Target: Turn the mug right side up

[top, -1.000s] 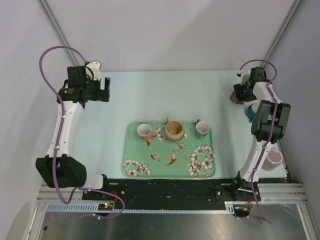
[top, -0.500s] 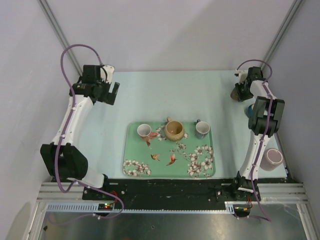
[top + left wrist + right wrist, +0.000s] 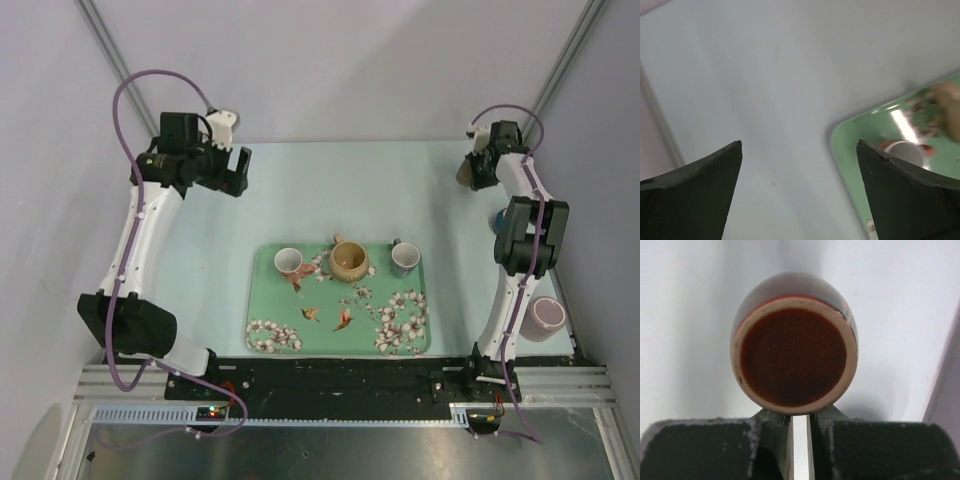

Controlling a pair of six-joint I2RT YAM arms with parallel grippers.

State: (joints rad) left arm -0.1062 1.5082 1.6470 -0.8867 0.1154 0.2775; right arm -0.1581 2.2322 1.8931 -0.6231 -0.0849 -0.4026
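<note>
In the right wrist view a brown mug (image 3: 794,357) fills the middle, its round unglazed base turned toward the camera. My right gripper (image 3: 800,417) is shut at the mug's near lower edge, and the part it pinches is hidden behind the base. From above, the mug (image 3: 468,172) sits at the far right of the table, held at the right gripper (image 3: 482,165). My left gripper (image 3: 236,170) hangs open over the far left of the table. In the left wrist view the left gripper (image 3: 799,145) has nothing between its fingers.
A green floral tray (image 3: 252,300) lies mid-table with a white cup (image 3: 288,261), a tan pot (image 3: 349,261) and a grey mug (image 3: 404,259). A blue cup (image 3: 499,220) peeks from behind the right arm. A pale cup (image 3: 547,317) stands near right.
My right gripper has closed on the mug and drawn it a little toward the back wall. The left arm has swung right, toward the table's middle, still open.
</note>
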